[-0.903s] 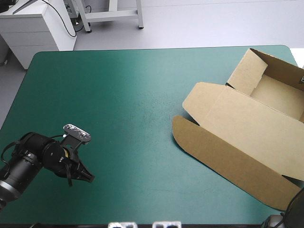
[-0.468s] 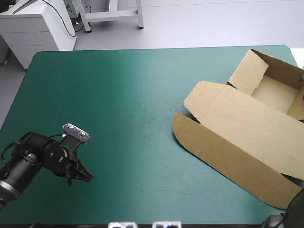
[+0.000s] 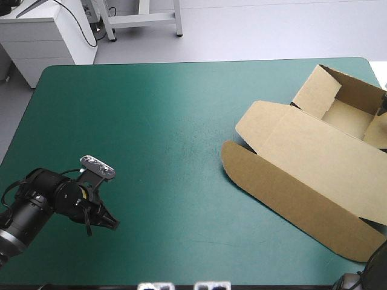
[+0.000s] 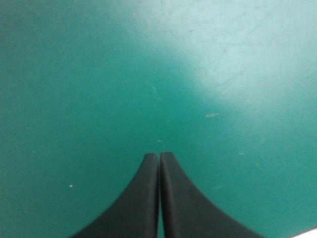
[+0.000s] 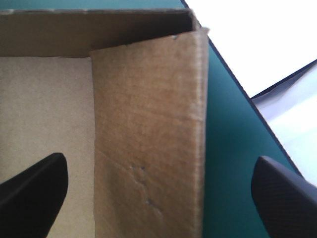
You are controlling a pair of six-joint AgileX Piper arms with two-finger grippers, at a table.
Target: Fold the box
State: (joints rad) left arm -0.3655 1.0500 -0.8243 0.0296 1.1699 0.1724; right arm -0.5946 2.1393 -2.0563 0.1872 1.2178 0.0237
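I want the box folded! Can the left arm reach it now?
Probably not without a long stretch. Nothing lies on the teal-green cover between them, but the left gripper sits shut at the near left and the box is far right. The right gripper is at it, open.

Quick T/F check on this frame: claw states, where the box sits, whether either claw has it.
1. The left claw is shut. True.
2. The left claw holds the box. False: it is over bare teal-green cover, far from the box.
3. The right claw is shut on a box wall. False: it is open, the box wall showing between its fingers.
4. The box is an open tray at the table's right side. True.
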